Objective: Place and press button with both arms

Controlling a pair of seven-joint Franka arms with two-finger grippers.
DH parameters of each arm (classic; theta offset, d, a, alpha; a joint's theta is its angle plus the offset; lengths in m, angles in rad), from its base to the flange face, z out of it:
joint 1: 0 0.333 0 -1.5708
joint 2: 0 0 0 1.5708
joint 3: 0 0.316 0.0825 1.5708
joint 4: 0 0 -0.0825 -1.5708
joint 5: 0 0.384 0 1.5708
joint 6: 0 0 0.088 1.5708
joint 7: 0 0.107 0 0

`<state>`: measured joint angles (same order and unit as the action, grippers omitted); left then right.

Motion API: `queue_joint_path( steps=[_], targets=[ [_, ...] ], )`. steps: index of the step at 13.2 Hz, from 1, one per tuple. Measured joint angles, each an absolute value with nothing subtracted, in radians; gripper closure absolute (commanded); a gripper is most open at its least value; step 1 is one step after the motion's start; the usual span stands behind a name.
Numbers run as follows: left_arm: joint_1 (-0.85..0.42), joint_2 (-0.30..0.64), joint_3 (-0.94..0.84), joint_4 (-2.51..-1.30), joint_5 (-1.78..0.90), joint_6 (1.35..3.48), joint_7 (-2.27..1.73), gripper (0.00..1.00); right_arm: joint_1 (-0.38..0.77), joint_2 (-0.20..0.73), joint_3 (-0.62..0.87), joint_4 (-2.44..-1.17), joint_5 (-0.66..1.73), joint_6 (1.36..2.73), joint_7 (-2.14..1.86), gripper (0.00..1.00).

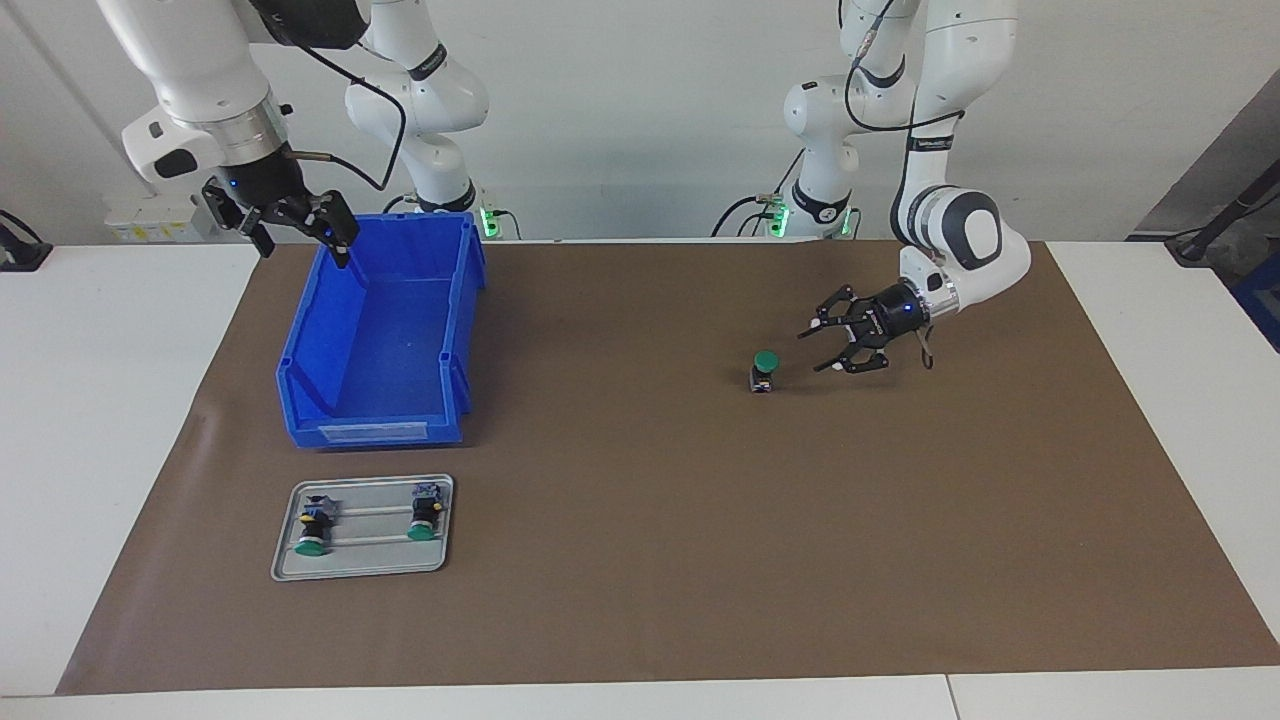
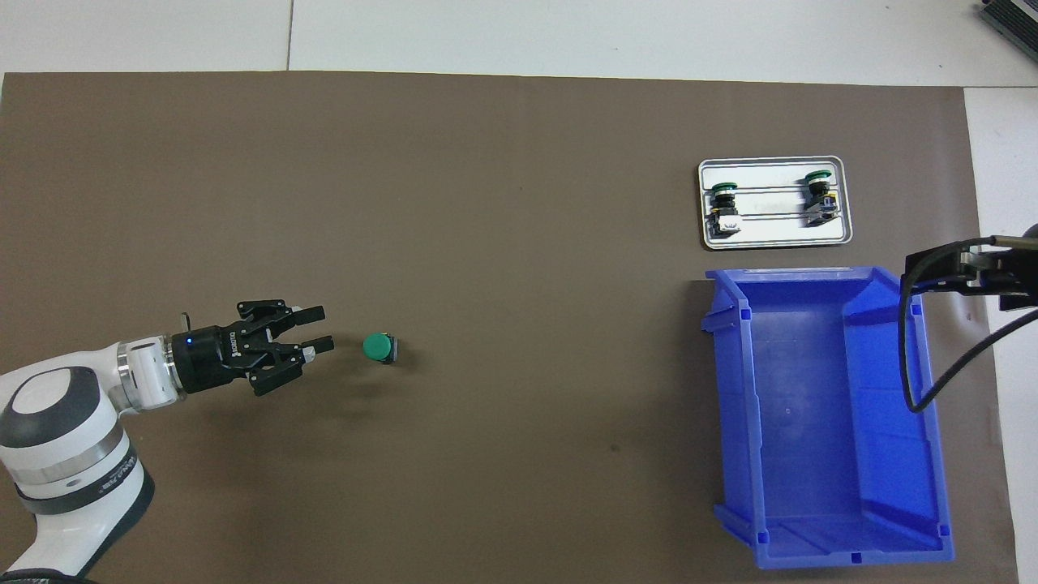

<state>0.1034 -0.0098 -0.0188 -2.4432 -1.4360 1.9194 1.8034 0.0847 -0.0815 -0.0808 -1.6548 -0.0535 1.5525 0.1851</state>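
The button (image 1: 764,370) stands upright on the brown mat, green cap up; it also shows in the overhead view (image 2: 377,348). My left gripper (image 1: 812,350) is low over the mat beside the button, toward the left arm's end of the table. It is open and empty, with a small gap to the button. In the overhead view the left gripper (image 2: 324,328) points at the button. My right gripper (image 1: 305,245) hangs open and empty above the end of the blue bin (image 1: 375,430) farthest from the robots. Only part of the right gripper (image 2: 957,272) shows in the overhead view.
The blue bin (image 2: 892,389) has nothing in it. A grey metal tray (image 1: 365,565) lies farther from the robots than the bin, with two more green-capped buttons (image 1: 312,528) (image 1: 424,510) lying on it. The tray (image 2: 770,239) also shows in the overhead view.
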Motion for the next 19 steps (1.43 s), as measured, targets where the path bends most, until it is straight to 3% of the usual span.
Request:
queue_joint_path(
  steps=[3, 6, 8, 9, 12, 19],
  targets=[
    [0.116, -0.059, -0.017, -2.366, -1.188, 1.928, 1.519, 0.46, 0.085, -0.081, -0.081, -1.655, -0.054, 1.552, 0.185, 0.0],
    [0.116, -0.072, -0.02, -2.286, -1.021, 1.929, 1.29, 0.57, 0.085, -0.081, -0.081, -1.655, -0.054, 1.552, 0.185, 0.0],
    [0.114, -0.072, -0.028, -2.261, -0.943, 1.929, 1.184, 0.57, 0.085, -0.081, -0.081, -1.655, -0.054, 1.552, 0.185, 0.0],
    [0.112, -0.071, -0.033, -2.248, -0.906, 1.929, 1.127, 0.62, 0.085, -0.081, -0.081, -1.655, -0.054, 1.552, 0.185, 0.0],
    [0.074, -0.07, -0.044, -2.199, -0.781, 1.928, 0.92, 1.0, 0.085, -0.081, -0.081, -1.655, -0.054, 1.552, 0.185, 0.0],
    [-0.088, -0.028, -0.05, -2.098, -0.506, 1.97, 0.391, 1.0, 0.085, -0.081, -0.081, -1.655, -0.054, 1.552, 0.185, 0.0]
  ],
)
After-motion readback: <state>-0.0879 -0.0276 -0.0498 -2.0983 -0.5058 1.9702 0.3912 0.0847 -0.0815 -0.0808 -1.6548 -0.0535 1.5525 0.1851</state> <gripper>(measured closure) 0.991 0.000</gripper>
